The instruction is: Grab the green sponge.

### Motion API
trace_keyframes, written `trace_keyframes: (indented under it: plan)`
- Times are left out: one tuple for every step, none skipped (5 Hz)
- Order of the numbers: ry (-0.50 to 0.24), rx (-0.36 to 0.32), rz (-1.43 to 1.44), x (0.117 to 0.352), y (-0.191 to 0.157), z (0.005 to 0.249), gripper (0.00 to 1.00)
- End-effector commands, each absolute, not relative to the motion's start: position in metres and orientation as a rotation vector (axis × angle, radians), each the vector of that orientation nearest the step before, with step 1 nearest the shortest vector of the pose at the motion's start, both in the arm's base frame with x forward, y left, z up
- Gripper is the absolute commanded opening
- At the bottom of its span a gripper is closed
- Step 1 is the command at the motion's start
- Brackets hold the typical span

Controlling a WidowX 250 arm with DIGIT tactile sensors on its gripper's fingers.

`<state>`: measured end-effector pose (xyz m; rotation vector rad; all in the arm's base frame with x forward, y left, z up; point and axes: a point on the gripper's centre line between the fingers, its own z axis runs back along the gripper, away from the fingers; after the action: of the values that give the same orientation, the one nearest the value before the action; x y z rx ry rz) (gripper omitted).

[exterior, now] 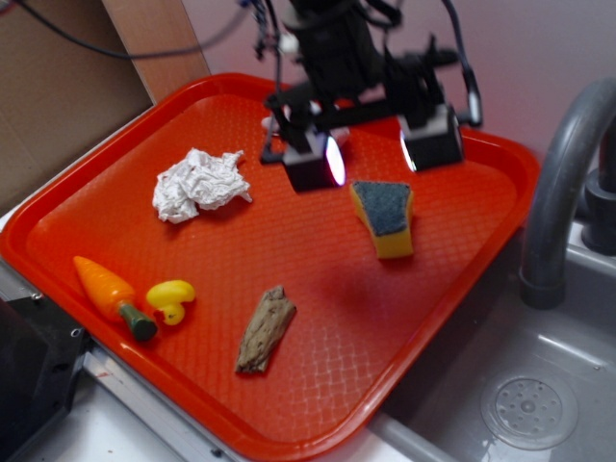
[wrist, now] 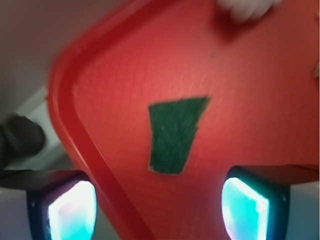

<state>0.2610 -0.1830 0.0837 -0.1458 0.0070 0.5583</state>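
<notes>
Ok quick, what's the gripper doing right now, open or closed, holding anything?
Gripper: open, holding nothing, hovering above the tray just behind the green sponge.

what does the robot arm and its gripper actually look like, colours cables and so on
The arm is black throughout, a blocky wrist body carrying a flat crossbar. The gripper has two chunky black fingers, rectangular blocks whose inner pads glow pale white to cyan, most clearly in the wrist view. Thin dark cables loop down beside the wrist, with a small white fitting near the top. No markings are legible.
</notes>
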Motion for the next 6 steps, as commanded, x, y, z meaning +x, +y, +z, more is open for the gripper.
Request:
trace_keyframes:
  plan:
    - [0.035,-0.120,0.568,0.285,-0.189,0.068,1.00]
    - [0.040,-0.108,0.581,0.291,-0.187,0.058,1.00]
    - [0.055,-0.100,0.616,0.284,-0.171,0.059,1.00]
    - [0.062,-0.079,0.648,0.276,-0.157,0.059,0.00]
    - [0.038,-0.065,0.638,0.271,-0.151,0.055,0.00]
    - [0.013,-0.059,0.574,0.269,-0.154,0.054,0.00]
